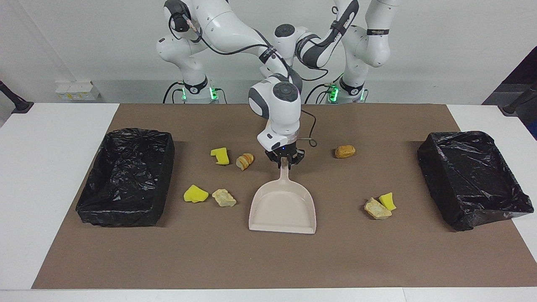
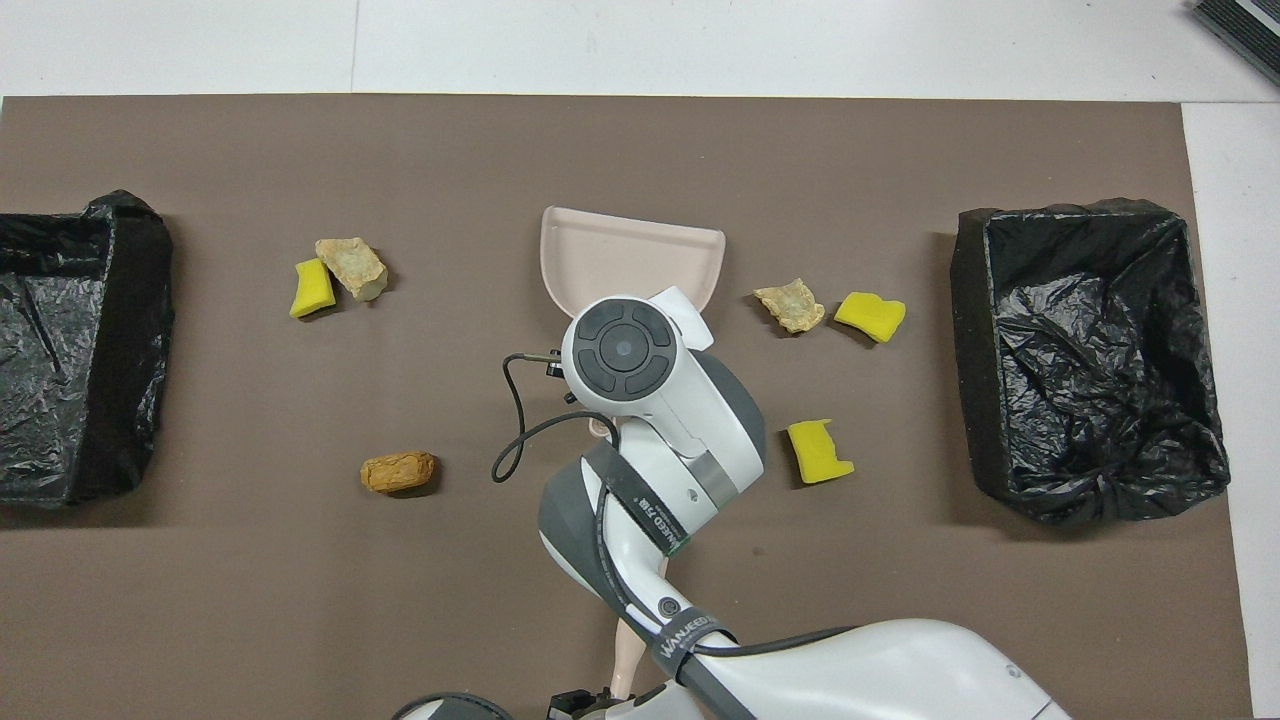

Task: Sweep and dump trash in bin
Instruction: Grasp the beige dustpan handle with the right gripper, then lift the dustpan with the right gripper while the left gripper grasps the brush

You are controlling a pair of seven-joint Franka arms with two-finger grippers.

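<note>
My right gripper [image 1: 285, 161] is shut on the handle of the beige dustpan [image 1: 283, 207], which lies flat mid-table with its mouth pointing away from the robots. In the overhead view the right wrist covers that handle, and only the pan [image 2: 630, 250] shows. Several scraps of trash lie on the brown mat. Toward the right arm's end are two yellow chunks [image 1: 220, 156] [image 1: 195, 194], a bread piece [image 1: 244, 161] and a beige lump [image 1: 223, 198]. Toward the left arm's end are a brown piece [image 1: 345, 151], a beige lump [image 1: 377, 209] and a yellow chunk [image 1: 388, 201]. My left gripper [image 2: 575, 702] barely shows beside a beige stick [image 2: 625, 655].
Two black-lined bins stand on the mat, one at the right arm's end [image 1: 163, 176] and one at the left arm's end [image 1: 436, 180]. Both also show in the overhead view [image 2: 975, 350] [image 2: 140, 340]. A cable [image 2: 510, 450] loops off the right wrist.
</note>
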